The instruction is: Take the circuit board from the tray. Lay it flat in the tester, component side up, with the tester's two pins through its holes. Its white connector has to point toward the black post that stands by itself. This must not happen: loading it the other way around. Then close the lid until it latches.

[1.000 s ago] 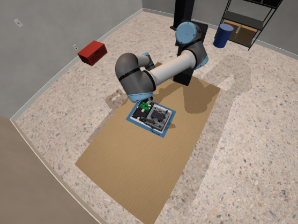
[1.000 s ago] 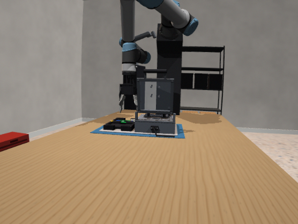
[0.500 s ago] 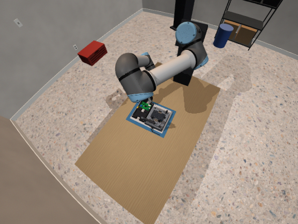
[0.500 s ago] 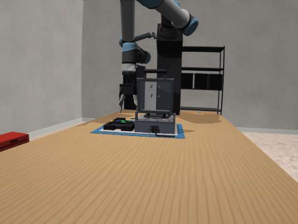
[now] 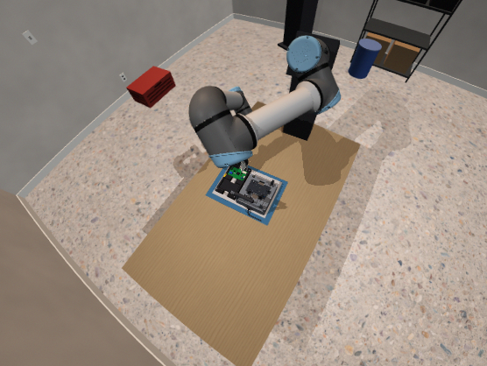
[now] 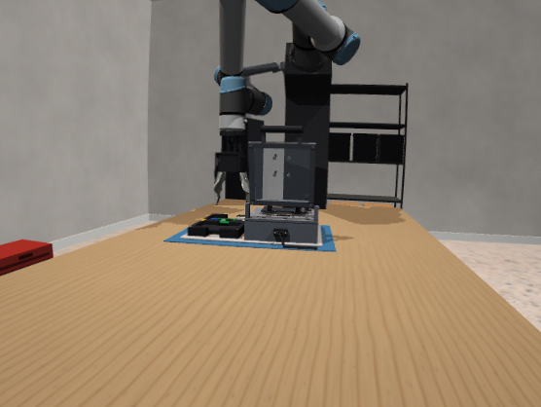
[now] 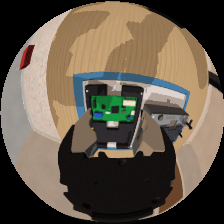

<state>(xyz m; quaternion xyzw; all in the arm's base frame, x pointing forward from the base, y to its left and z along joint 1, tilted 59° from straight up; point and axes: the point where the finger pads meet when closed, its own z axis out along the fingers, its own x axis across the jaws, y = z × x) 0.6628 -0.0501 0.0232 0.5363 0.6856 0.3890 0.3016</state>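
The green circuit board [image 7: 115, 110] lies in the black tray [image 7: 114, 120]; it also shows in the top view [image 5: 237, 173] and the exterior view [image 6: 224, 221]. My gripper [image 6: 231, 191] hangs open and empty straight above the board, well clear of it, with a finger on each side in the wrist view [image 7: 116, 137]. The grey tester [image 6: 282, 228] stands right of the tray with its lid [image 6: 282, 170] upright and open. Its bed [image 5: 261, 189] is in view from above. The pins and the lone black post are too small to make out.
Tray and tester sit on a blue mat [image 6: 250, 240] on the wooden table. A red toolbox [image 5: 151, 86] lies on the floor at the left. A blue barrel [image 5: 364, 58] and a black shelf [image 6: 368, 143] stand behind the arm's base.
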